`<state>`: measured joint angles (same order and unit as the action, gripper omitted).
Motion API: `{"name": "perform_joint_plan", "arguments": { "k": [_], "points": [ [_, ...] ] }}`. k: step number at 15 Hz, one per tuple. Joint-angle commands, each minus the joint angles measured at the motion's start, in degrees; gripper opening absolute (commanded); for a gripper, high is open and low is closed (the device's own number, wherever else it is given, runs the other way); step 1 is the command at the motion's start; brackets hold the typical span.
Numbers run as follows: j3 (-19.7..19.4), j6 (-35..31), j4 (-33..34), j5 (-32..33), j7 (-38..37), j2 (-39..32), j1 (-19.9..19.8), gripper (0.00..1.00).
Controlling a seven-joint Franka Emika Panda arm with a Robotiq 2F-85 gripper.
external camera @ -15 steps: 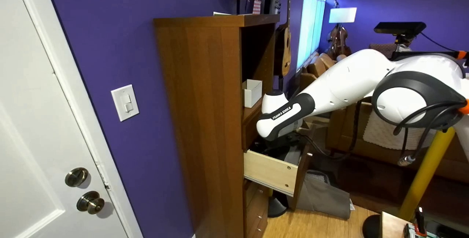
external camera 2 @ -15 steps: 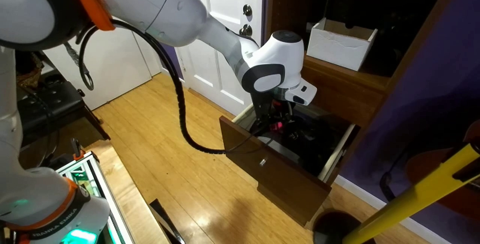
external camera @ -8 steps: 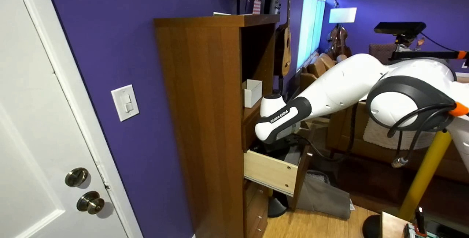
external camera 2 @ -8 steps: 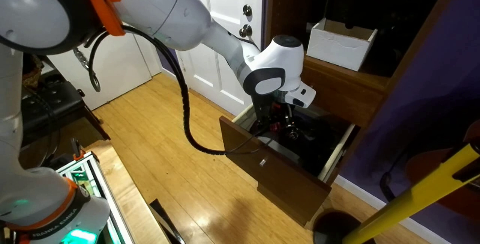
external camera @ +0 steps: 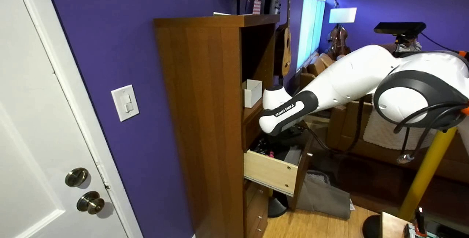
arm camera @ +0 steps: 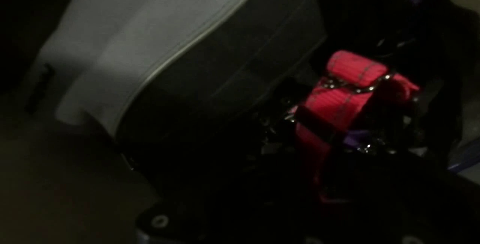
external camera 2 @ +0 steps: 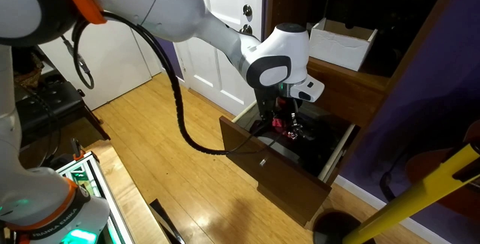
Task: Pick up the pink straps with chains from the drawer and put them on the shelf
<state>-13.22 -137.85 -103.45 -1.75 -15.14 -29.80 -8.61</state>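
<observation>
The pink straps (external camera 2: 279,123) are inside the open drawer (external camera 2: 277,170), and shiny chains (external camera 2: 295,127) show beside them. In the wrist view the straps (arm camera: 341,97) look bright red-pink, with a metal chain (arm camera: 360,89) lying across them; their lower end runs into the dark between my fingers. My gripper (external camera 2: 276,118) points down inside the drawer opening, shut on the straps; its fingertips are hard to make out in the shadow. Up above the drawer is the brown wooden shelf (external camera 2: 377,76), also visible (external camera: 250,112) beside the arm.
A white open box (external camera 2: 341,45) stands on the shelf. Inside the drawer lie a grey and black fabric case (arm camera: 168,41) and other dark items. The drawer's pale side (external camera: 271,170) and brown front surround the gripper. A yellow post (external camera 2: 416,195) stands nearby.
My gripper first went down a little, shut on the pink straps, then came up. The straps and chains are still inside the drawer.
</observation>
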Motion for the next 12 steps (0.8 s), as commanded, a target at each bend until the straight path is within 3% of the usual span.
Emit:
{"name": "perform_joint_plan", "arguments": {
  "k": [1,12],
  "points": [
    [-2.4,5.5,-2.1,5.1,-2.7,6.2,2.0,0.01],
    [-1.5,20.5,-1.1,14.2,-3.9,17.7,1.8,0.01]
  ]
}}
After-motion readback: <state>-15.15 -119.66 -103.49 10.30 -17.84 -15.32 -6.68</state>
